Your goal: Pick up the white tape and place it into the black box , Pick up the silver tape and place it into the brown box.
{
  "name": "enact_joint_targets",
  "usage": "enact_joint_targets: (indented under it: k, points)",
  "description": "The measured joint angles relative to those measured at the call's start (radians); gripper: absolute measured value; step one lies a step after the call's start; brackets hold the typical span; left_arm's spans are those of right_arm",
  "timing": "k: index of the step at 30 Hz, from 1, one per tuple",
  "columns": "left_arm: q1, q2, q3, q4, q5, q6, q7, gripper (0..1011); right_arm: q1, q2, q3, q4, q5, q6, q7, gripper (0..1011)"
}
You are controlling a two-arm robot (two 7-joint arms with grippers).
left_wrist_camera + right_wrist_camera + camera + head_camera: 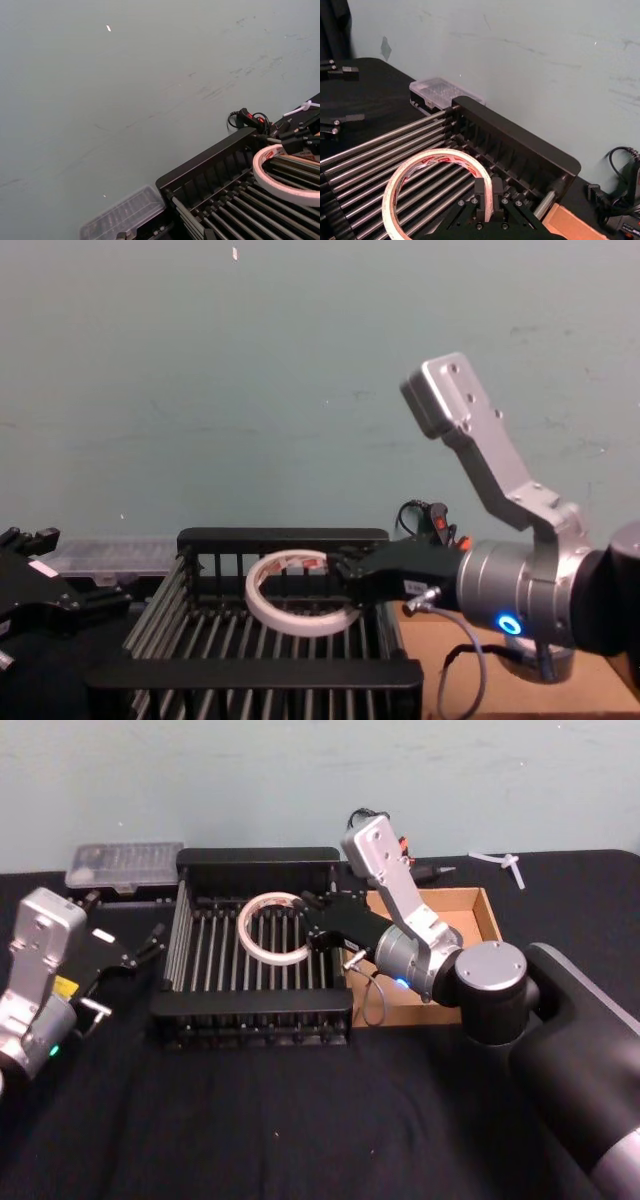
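I've got the right gripper [487,192] clamped on the rim of the white tape [272,928], ring held tilted over the black box [255,1022], above the bars. Left gripper [150,942] parked left of the crate, fingers apart. Brown box [470,905] sits just right of the crate.

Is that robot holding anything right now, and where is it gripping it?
The right gripper pinches the white tape by its band's rim, over the black box.
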Motion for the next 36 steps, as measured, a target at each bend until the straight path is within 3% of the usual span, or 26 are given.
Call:
enact_joint_targets:
  k: [14, 36]
  points:
    - [0.000, 0.000, 0.000, 0.000, 0.000, 0.000, 0.000, 1001, 0.002, -0.005, 0.001, 0.010, -0.008, 0.002, -0.002, 110]
    - [0.000, 0.000, 0.000, 0.000, 0.000, 0.000, 0.000, 1001, 0.002, -0.004, 0.001, 0.007, -0.004, 0.003, -0.001, 787]
